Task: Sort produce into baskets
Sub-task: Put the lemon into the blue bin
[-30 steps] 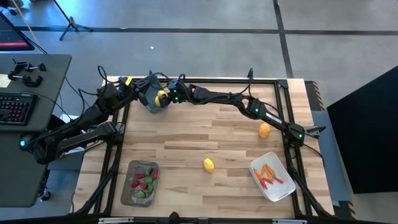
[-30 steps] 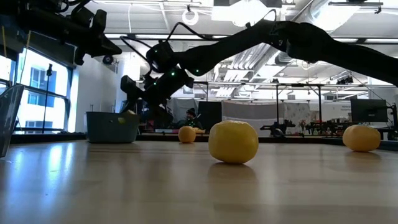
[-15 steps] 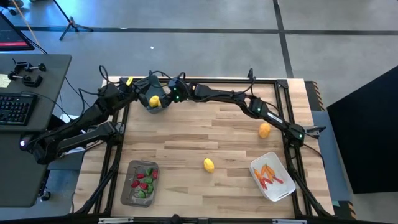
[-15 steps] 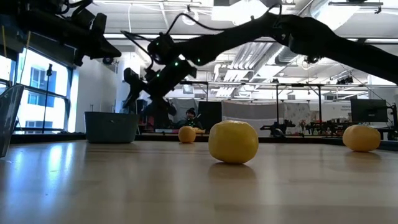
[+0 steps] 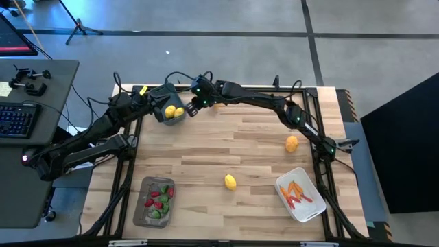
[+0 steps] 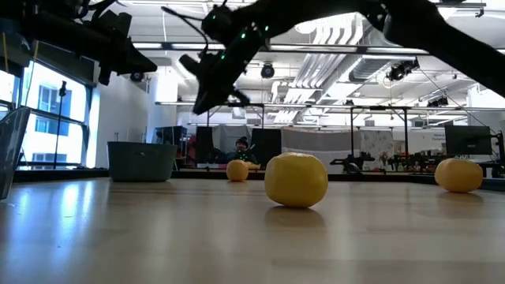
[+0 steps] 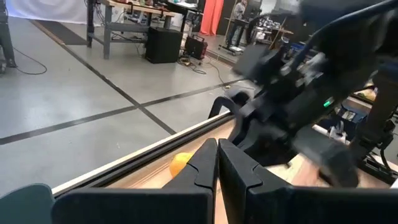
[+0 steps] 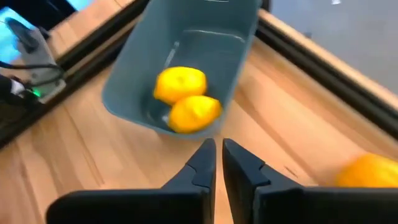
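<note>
The blue-grey tub point(image 5: 173, 113) stands at the table's far left with two yellow lemons point(image 8: 186, 99) lying in it. My right gripper point(image 8: 217, 155) hangs shut above the table just right of the tub point(image 8: 186, 37), holding nothing; in the low view it point(image 6: 199, 104) is high over the tub point(image 6: 142, 161). My left gripper point(image 7: 217, 158) waits shut by the tub's far left side point(image 5: 156, 98). A lemon point(image 5: 230, 181) and an orange round point(image 5: 292, 143) rest on the wood. Another orange point(image 8: 368, 171) lies near the far rail.
A shallow grey tray point(image 5: 143, 206) with red and green pieces sits at the near left. A white tub point(image 5: 312, 206) with thin orange sticks sits at the near right. A black rail frames the table. The middle of the wood is open.
My right gripper has risen from inside the blue-grey tub and drawn back toward the table's right, tipping more steeply downward, and its fingers have shut. The lemon it carried now lies in the tub beside the other one.
</note>
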